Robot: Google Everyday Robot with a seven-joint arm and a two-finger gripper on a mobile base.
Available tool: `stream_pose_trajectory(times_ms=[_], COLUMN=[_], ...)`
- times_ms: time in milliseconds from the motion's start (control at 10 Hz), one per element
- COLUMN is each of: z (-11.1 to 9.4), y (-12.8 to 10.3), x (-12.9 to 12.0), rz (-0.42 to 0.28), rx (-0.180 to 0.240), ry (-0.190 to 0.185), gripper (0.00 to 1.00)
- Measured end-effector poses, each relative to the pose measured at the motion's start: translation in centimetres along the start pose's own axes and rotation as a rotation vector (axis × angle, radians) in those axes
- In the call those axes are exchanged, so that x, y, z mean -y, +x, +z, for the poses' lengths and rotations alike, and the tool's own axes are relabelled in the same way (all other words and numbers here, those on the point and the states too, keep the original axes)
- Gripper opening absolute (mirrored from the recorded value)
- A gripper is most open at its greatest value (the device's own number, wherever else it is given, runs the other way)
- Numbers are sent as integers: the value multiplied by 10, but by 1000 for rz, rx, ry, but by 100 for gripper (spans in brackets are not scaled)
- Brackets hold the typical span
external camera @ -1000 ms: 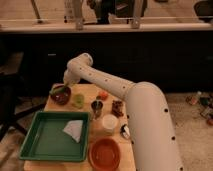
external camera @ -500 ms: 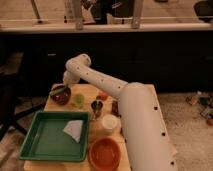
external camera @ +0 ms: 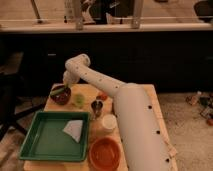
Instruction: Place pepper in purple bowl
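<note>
Camera view showed my gripper (external camera: 67,80), grip unreadable, left of center above the bowl (external camera: 62,95); an off-center release could drop the pepper (external camera: 59,90) outside.

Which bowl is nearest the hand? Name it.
The small dark maroon-purple bowl at the table's far left, just below the hand; the larger bright orange bowl sits at the near edge.

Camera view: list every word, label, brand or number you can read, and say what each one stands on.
None can be read.
The arm, green tray, orange bowl, white cup and purple bowl show no print.
The gripper is over the purple bowl, where the pepper lies; no marking shows on either.
</note>
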State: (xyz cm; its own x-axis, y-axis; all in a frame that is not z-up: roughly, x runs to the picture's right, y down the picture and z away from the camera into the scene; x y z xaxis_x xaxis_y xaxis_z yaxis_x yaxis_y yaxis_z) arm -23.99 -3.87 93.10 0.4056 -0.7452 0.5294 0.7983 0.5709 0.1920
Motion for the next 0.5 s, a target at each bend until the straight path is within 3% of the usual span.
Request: stream_pose_trajectory(times_ms=[500], z=[0], y=[0], x=[0], rz=[-1], rx=[0], ry=[-1], gripper=[61])
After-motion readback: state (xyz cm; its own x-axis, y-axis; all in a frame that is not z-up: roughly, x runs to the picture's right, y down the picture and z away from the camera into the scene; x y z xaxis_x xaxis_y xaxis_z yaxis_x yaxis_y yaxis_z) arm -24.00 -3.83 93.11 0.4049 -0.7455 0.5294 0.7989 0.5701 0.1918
